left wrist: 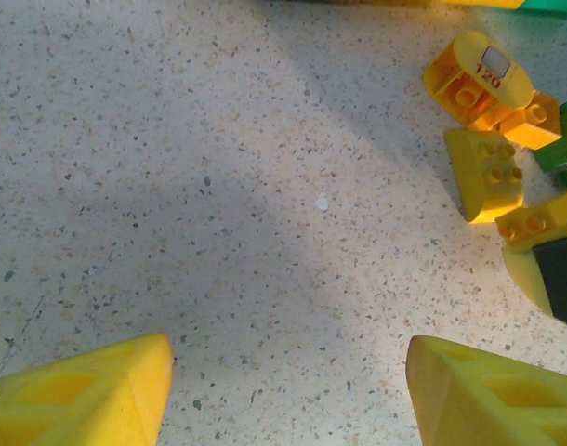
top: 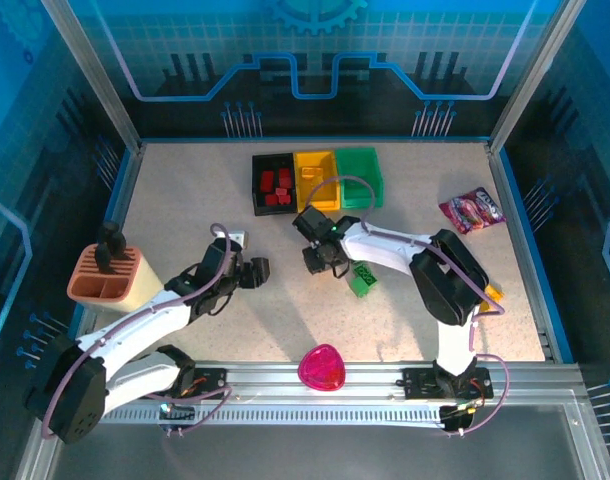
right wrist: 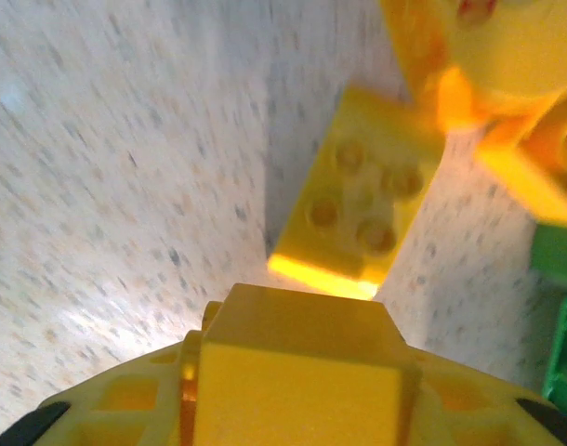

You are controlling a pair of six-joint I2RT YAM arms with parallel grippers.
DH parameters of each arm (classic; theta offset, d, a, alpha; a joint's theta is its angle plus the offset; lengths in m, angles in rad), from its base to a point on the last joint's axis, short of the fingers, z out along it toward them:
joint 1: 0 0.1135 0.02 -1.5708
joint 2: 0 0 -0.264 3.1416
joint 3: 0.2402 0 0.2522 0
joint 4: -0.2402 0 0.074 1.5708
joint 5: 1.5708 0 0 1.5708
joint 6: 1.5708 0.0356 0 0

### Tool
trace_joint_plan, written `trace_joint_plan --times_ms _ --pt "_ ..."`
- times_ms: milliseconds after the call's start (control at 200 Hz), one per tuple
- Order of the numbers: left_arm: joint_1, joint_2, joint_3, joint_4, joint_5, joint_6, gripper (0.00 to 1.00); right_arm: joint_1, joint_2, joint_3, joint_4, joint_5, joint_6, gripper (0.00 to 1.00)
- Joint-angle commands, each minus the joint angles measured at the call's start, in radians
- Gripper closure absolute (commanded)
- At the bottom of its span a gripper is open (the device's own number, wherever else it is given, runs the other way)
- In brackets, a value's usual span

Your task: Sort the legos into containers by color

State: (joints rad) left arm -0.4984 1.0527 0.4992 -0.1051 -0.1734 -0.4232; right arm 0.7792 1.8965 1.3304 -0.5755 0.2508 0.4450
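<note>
We see right gripper (right wrist: pixel 300 413) clamped on yellow brick (right wrist: pixel 302 348); second yellow brick (right wrist: pixel 358 209) just beyond it. Left gripper (left wrist: pixel 288 376) wide open, empty; yellow legos (left wrist: pixel 488 172) ahead-right, apart.

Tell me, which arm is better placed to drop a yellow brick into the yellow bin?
Right. The right gripper seems shut on a yellow brick, just short of the yellow bin. The left gripper is open and empty over the table.
</note>
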Motion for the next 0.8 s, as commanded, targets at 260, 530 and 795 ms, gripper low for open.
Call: trace_joint_plan --times_ms 260,530,795 --pt "0.003 -0.128 -0.076 0.059 0.075 -0.048 0.32 -0.126 0.088 0.351 -0.105 -0.046 -0.128 0.64" --pt "0.0 -0.201 -0.091 0.005 0.073 -0.058 0.32 -0.207 0.295 0.678 -0.205 -0.089 -0.152 0.63" --pt "-0.002 -0.259 -0.097 -0.041 0.063 -0.064 0.32 -0.248 0.513 1.002 -0.314 -0.096 -0.152 0.58"
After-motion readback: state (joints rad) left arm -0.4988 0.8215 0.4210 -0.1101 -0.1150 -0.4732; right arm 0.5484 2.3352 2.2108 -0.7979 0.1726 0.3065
